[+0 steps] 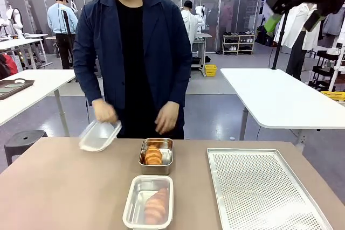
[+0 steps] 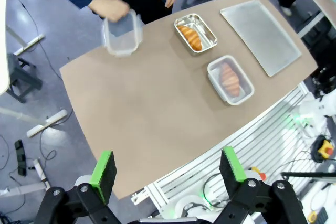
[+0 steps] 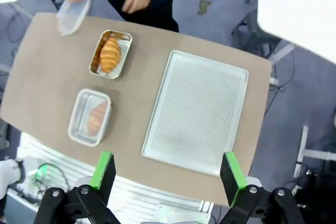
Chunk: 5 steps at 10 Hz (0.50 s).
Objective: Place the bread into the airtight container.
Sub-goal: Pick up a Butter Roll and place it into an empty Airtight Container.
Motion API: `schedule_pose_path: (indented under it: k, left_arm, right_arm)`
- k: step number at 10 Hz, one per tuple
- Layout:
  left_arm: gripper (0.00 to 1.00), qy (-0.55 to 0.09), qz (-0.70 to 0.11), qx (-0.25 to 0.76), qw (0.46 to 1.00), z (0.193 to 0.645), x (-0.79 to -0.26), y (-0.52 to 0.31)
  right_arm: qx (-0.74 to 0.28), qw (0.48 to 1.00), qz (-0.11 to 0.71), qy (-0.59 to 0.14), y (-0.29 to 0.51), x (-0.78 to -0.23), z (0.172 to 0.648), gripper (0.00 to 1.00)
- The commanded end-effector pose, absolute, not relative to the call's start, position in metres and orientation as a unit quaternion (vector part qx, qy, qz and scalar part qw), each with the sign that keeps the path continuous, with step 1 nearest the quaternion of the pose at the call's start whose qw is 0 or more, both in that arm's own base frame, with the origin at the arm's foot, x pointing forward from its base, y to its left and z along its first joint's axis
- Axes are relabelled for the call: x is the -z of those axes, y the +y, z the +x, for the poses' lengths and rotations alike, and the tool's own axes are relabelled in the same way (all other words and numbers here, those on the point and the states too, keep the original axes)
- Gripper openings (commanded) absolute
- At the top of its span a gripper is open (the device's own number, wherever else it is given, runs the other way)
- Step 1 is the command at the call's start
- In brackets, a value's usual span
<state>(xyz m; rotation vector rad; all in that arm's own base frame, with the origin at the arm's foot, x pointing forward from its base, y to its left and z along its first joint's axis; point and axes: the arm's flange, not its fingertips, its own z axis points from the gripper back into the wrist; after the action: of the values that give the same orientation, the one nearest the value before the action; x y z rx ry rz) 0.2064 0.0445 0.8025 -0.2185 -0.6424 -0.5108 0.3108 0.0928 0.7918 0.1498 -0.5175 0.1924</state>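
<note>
- The bread [image 1: 157, 206] lay inside the clear airtight container [image 1: 149, 201] at the near middle of the brown desk [image 1: 64, 187].
- A second pastry [image 1: 153, 155] sat in a small metal pan [image 1: 157, 156] just beyond the container, apart from it.
- The person's hand [image 1: 104, 112] held the container's lid [image 1: 99, 136] tilted over the far left edge of the desk; whether the lid touched the surface was hard to tell.
- A perforated metal tray [image 1: 264, 187] lay at the right of the desk.
- The left claw [image 2: 170, 169] hung high above the desk, fingers wide apart and holding nothing.
- The right claw [image 3: 164, 170] likewise hung high over the tray side, fully spread and empty.
</note>
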Motion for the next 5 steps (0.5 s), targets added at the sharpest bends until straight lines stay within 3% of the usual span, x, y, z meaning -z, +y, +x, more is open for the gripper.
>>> schedule_pose_path:
  k: [1,4,5]
  left_arm:
    - [1.00,-0.308,-0.108,0.253,0.911,0.206,-0.805,0.043]
    - [1.00,-0.308,-0.108,0.253,0.911,0.206,-0.805,0.043]
    - [1.00,-0.308,-0.108,0.253,0.911,0.206,-0.805,0.043]
  right_arm:
    - [-0.056,0.965,0.127,-0.221,0.094,-0.817,0.295,1.00]
    - [-0.035,0.965,0.117,-0.234,0.077,-0.794,0.300,1.00]
    - [-0.063,0.965,0.117,-0.225,0.088,-0.818,0.285,1.00]
